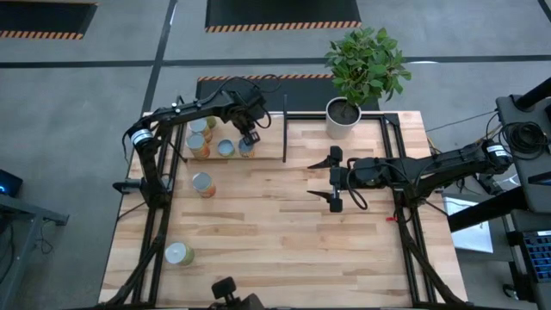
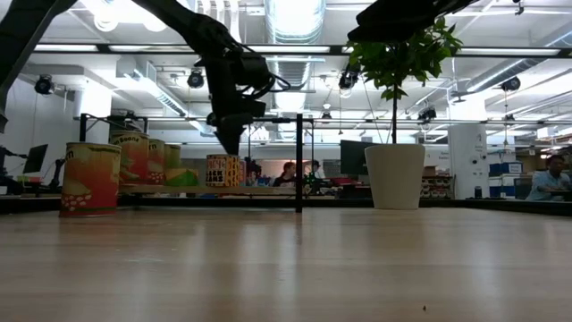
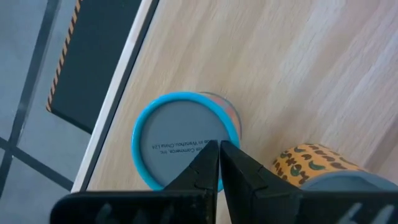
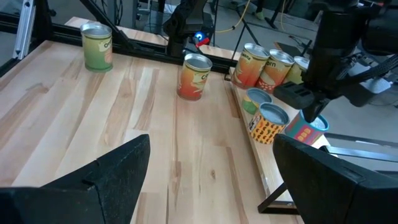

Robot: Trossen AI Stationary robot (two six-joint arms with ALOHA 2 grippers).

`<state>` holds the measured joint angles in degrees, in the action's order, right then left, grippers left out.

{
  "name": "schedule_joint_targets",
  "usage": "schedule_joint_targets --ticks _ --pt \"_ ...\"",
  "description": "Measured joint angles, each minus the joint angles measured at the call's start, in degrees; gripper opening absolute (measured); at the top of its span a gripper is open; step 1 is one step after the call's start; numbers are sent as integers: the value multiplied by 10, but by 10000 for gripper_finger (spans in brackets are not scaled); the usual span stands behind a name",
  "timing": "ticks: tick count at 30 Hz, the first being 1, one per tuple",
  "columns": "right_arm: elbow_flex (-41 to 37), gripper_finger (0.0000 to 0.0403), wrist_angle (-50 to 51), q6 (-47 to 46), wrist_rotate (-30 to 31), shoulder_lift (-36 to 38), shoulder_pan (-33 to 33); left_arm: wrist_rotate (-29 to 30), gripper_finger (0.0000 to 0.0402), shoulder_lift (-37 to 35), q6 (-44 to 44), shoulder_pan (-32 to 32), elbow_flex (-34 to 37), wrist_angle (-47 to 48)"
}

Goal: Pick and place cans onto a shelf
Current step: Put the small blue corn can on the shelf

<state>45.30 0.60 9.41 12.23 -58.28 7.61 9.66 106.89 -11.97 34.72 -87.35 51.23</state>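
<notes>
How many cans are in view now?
8 cans. Six on the shelf: one under the left gripper, two beside it, three farther along. Two on the table: one near the shelf, one far off.

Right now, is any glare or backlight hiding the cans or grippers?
Low view: bright ceiling lights behind turn the left gripper into a silhouette, though the cans are well lit. Left wrist view: its dark fingers cover part of the blue-rimmed can; no glare. High view: even light, soft shadows, open right gripper plain.
</notes>
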Motion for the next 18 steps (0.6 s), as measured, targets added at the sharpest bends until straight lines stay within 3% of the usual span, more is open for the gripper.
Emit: schedule_joint_targets --ticks 18 --pt "0 327 1 0 0 0 0 2 0 -2 37 0 0 23"
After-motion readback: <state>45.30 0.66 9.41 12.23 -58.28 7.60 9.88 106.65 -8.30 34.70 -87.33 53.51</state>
